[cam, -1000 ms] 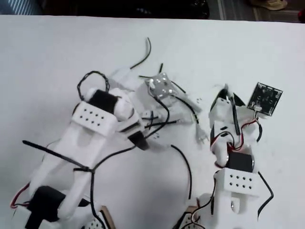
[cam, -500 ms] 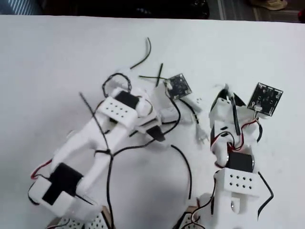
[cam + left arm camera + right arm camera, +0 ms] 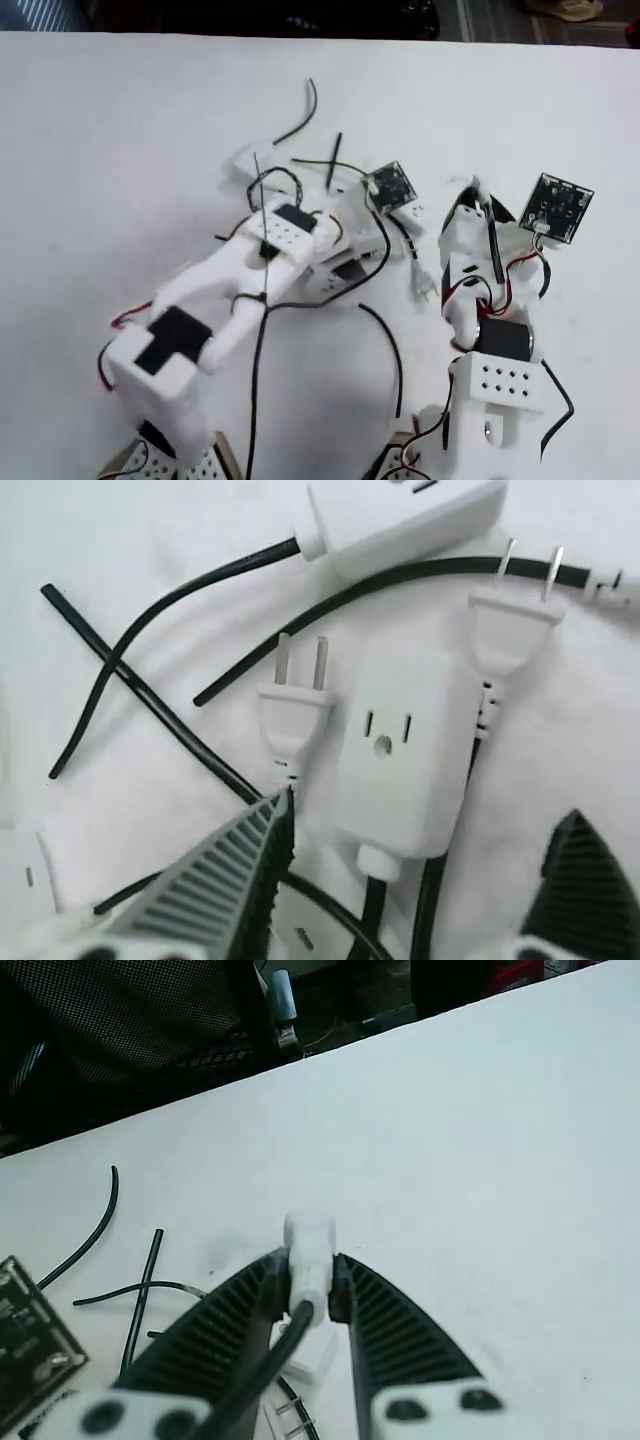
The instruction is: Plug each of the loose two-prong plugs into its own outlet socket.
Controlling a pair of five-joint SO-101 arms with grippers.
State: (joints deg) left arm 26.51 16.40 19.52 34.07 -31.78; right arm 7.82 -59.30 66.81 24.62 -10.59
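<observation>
The left gripper (image 3: 428, 815) hung wide open and empty over a socket (image 3: 395, 750) near the middle of the table (image 3: 100, 120), with a plug (image 3: 295, 710) just beside it and a second plug (image 3: 510, 630) on its other side. To the right, the right gripper (image 3: 310, 1265) was pinched tight on a white cord end (image 3: 308, 1245) (plug or socket, I couldn't tell).

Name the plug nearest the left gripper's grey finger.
The plug with its cord end at the finger's tip; the other plug lies beyond the socket.
</observation>
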